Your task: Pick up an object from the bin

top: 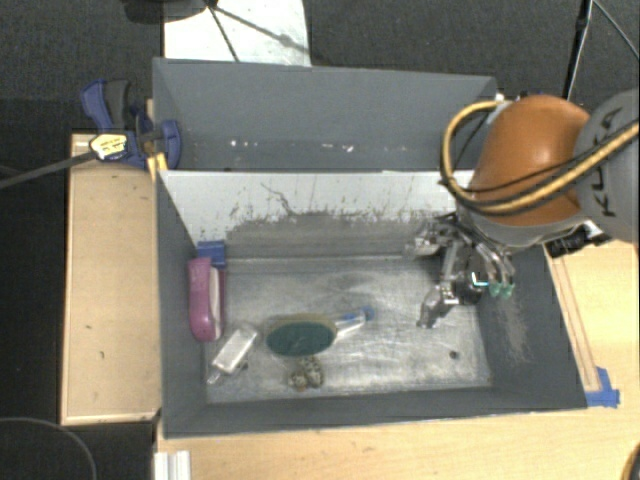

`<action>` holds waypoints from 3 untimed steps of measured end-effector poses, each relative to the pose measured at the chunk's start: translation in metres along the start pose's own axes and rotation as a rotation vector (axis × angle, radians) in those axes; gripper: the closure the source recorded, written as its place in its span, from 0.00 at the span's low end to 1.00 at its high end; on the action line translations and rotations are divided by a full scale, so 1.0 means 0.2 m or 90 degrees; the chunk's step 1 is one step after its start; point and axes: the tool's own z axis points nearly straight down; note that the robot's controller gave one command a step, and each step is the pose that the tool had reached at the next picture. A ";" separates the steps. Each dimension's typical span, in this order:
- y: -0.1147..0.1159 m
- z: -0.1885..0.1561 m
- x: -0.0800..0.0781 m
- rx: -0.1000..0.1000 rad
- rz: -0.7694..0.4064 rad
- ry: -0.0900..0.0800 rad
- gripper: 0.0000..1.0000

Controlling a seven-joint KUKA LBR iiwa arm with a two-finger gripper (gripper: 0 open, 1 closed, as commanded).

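Camera view, from the left: at the 9 o'clock side of the bin [180, 268] a pink-purple oblong thing [204, 300] lies along the wall. Its long axis runs 12 to 6, and a small blue piece [211, 254] sits at its 12 o'clock end. Near 7 o'clock of the floor is a small silvery-white block [232, 351], lying tilted. Just beside it is a dark green oval brush [298, 337], its pale blue handle [351, 319] pointing toward 2 o'clock. A small mottled lump [306, 373] lies just at the brush's 6 o'clock, and I cannot make out what it is.

The gripper [437, 311] hangs over bare floor at the bin's 3 o'clock side, well apart from all of these. The brush is nearest to it, at about 9 o'clock, handle end first, with its long axis aimed roughly at the gripper. I judge any pick needs travel toward 9 o'clock. I cannot tell whether the gripper is released or clenched, because the orange wrist cover [525, 158] and cables crowd over it.
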 end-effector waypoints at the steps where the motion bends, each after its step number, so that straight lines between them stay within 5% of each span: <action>1: 0.29 0.49 -0.05 -0.001 -0.174 -0.001 0.00; 2: 0.29 0.48 -0.06 0.000 -0.172 -0.004 1.00; 3: 0.27 -0.15 -0.11 0.001 -0.213 -0.010 1.00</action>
